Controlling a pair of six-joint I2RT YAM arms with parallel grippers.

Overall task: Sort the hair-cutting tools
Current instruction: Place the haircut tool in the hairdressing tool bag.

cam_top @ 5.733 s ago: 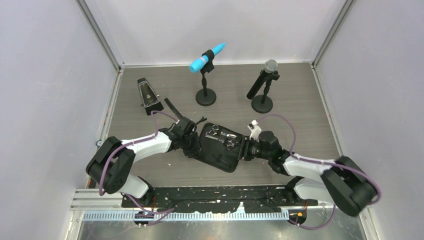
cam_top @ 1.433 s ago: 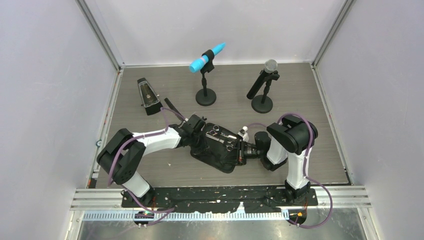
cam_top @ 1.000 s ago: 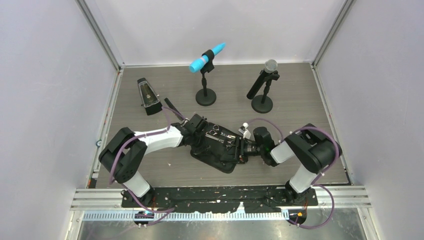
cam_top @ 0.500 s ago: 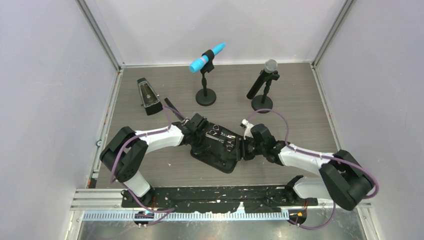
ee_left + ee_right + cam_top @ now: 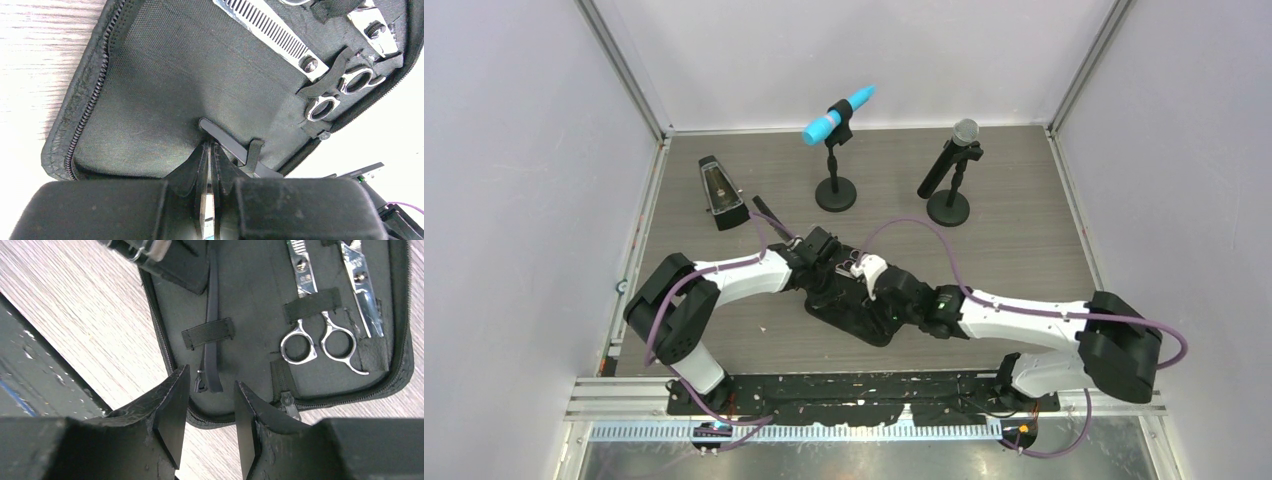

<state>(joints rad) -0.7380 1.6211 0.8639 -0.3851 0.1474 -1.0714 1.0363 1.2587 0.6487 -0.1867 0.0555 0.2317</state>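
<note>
The black zip case (image 5: 869, 322) lies open on the table, near the arms and between them; both arms reach into it. The toothed scissors (image 5: 301, 270) and the plain scissors (image 5: 361, 280) lie side by side on the right half of the lining, each tucked under an elastic strap; that part of the sorting looks done. One thin black hair clip (image 5: 212, 305) lies on the left half, threaded under its elastic loop (image 5: 207, 333), its near end short of the case's edge.

The right gripper (image 5: 210, 382) has its fingers apart, one on each side of the clip's near end and not yet closed on it. The left gripper (image 5: 208, 150) comes from the far side with its fingers together, its tips at the clip's other end; whether they pinch anything I cannot tell.

Out on the table, left of the case and just beside the metronome (image 5: 719, 190), lies a long thin black piece that is probably the comb (image 5: 764, 212), so it has yet to go in. I cannot find a second clip in any view. By my judgement the task is past halfway; the clip is being seated, and the comb and perhaps one more clip remain.
</note>
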